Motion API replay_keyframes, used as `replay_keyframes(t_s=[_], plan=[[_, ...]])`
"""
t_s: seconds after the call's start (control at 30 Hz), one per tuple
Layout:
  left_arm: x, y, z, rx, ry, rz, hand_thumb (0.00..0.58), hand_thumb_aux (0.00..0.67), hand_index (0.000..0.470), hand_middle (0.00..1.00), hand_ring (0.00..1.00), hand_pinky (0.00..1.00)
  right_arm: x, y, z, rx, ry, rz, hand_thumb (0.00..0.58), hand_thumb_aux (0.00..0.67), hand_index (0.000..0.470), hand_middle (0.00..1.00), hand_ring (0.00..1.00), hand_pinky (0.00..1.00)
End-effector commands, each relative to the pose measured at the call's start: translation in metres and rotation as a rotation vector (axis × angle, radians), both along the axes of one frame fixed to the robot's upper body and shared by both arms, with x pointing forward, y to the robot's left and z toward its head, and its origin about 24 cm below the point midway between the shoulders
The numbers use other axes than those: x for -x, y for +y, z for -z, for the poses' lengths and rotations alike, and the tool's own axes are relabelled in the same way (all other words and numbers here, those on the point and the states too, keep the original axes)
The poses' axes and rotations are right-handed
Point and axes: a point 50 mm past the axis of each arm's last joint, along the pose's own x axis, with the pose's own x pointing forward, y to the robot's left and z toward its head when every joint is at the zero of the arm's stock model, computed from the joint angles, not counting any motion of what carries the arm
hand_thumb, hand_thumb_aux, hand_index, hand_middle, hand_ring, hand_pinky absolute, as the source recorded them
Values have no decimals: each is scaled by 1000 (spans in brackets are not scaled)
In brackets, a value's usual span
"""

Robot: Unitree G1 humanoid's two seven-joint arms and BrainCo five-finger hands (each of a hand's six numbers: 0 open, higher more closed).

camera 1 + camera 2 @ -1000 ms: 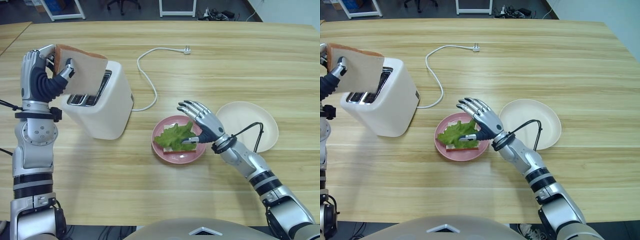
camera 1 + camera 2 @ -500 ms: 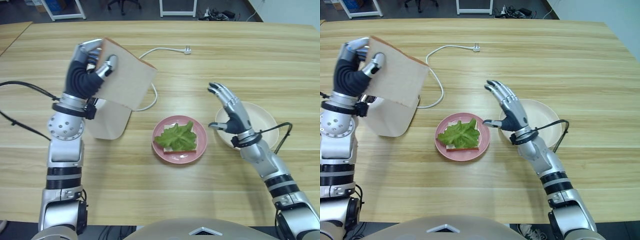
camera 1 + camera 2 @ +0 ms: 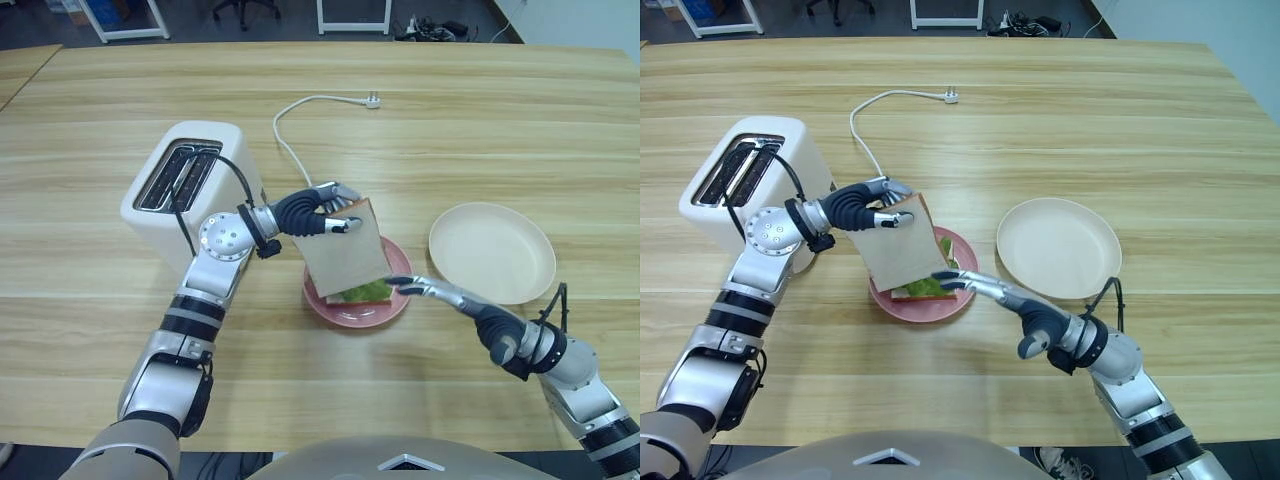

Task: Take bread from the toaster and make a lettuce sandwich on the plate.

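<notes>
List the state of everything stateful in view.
toaster: upright, slots empty
plug: unplugged
bread slice: held tilted over pink plate
left hand: shut on bread slice
right hand: open, at pink plate rim
lettuce: on pink plate, partly behind bread slice
cream plate: empty

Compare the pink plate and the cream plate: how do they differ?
The cream plate looks wider than the pink plate. The pink plate carries lettuce, with the left hand holding a bread slice over it; the cream plate carries no food. Both are round, flat on the table.
</notes>
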Motion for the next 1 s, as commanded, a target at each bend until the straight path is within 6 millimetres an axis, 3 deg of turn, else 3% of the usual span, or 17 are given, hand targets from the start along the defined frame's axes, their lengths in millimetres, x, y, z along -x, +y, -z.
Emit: replay_keyframes(t_s=[0.03, 0.27, 0.53, 0.8, 1.0], plan=[[-12, -18, 3, -76, 35, 74, 580, 670, 470, 1000, 1000, 1000, 6, 14, 9, 50, 22, -80, 0, 0, 0, 0, 0, 0], [-23, -36, 22, -195, 78, 123, 580, 670, 470, 1000, 1000, 1000, 6, 33, 13, 59, 14, -123, 0, 0, 0, 0, 0, 0], [-26, -47, 47, -299, 137, 126, 580, 670, 470, 1000, 1000, 1000, -43, 53, 29, 163, -61, 121, 0, 0, 0, 0, 0, 0], [-24, -52, 71, -377, 197, 85, 580, 670, 470, 1000, 1000, 1000, -55, 60, 69, 427, -118, 206, 0, 0, 0, 0, 0, 0], [-24, -55, 78, -396, 203, 50, 580, 670, 470, 1000, 1000, 1000, -42, 51, 107, 649, -64, 122, 0, 0, 0, 0, 0, 0]])
